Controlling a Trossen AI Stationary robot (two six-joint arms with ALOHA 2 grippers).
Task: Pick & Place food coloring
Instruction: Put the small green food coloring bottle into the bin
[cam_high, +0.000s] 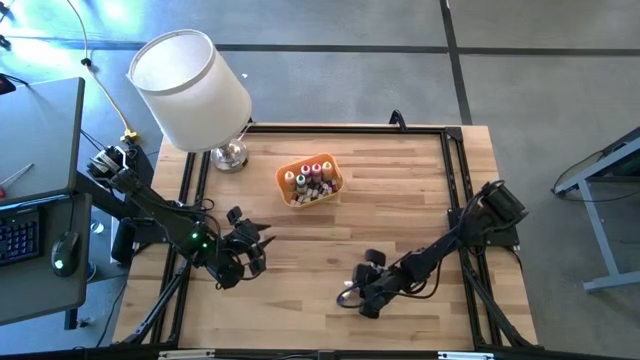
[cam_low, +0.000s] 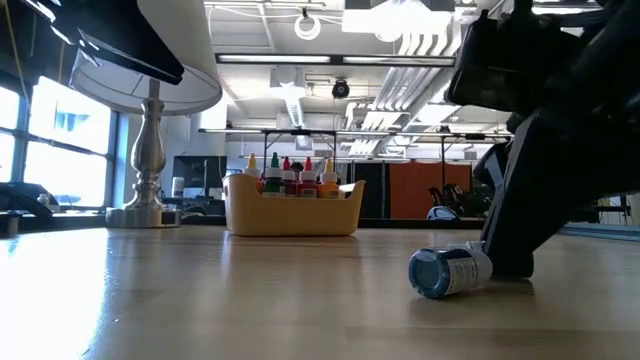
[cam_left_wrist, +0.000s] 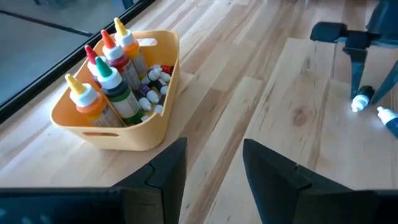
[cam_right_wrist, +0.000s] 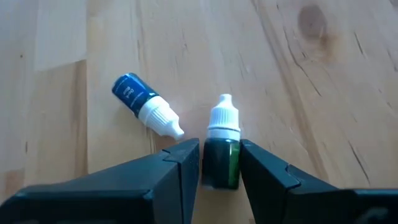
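At the left we keep the left gripper (cam_high: 252, 250) idle well above the wooden table (cam_high: 400, 190), its jaws spread with nothing between them. Near the table's far edge stands the orange tray (cam_high: 334, 185), smooth rounded plastic, already holding upright dropper bottles (cam_left_wrist: 109, 81) and small vials. At the right, the right gripper (cam_right_wrist: 220, 163) brackets a green dropper bottle (cam_right_wrist: 222, 152) lying on the table; its jaws pinch the body lightly. We judge the grip should firm squarely on the cylindrical body, below the ribbed white cap, before lifting. A blue bottle (cam_right_wrist: 138, 98), glossy-labelled, lies just beside it, apart; we avoid nudging it.
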